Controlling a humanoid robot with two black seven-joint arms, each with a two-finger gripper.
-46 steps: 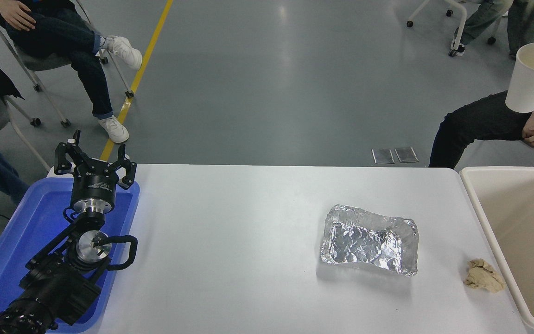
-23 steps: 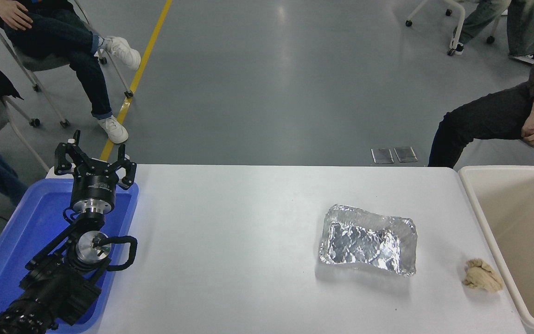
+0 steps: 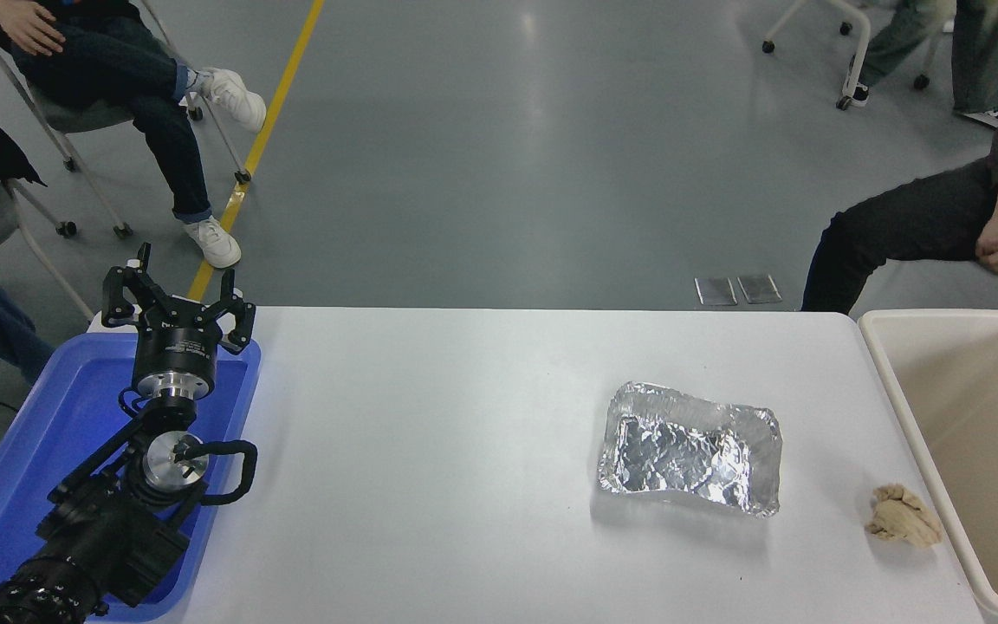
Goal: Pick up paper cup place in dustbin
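Resting over the blue tray (image 3: 22, 459) at the lower left, the left pincer (image 3: 177, 299) stands with its fingers spread and nothing between them; it looks parked and touches no task thing. No right pincer shows anywhere in the head view, so its state cannot be told. Out across the white worktop (image 3: 430, 468) lie a crinkled foil tray (image 3: 691, 449) and, just beside the dustbin's near wall, a crumpled tan paper wad (image 3: 904, 516). The dustbin (image 3: 884, 373) stands at the worktop's right edge, only partly in view. The paper cup is nowhere to be seen: not on the worktop, nor in the part of the bin that shows. It may be out of frame or low inside the bin, hidden by the picture's edge. By my judgement the carry or drop is the step in hand, and the next move calls for confirming the cup has reached the bin.
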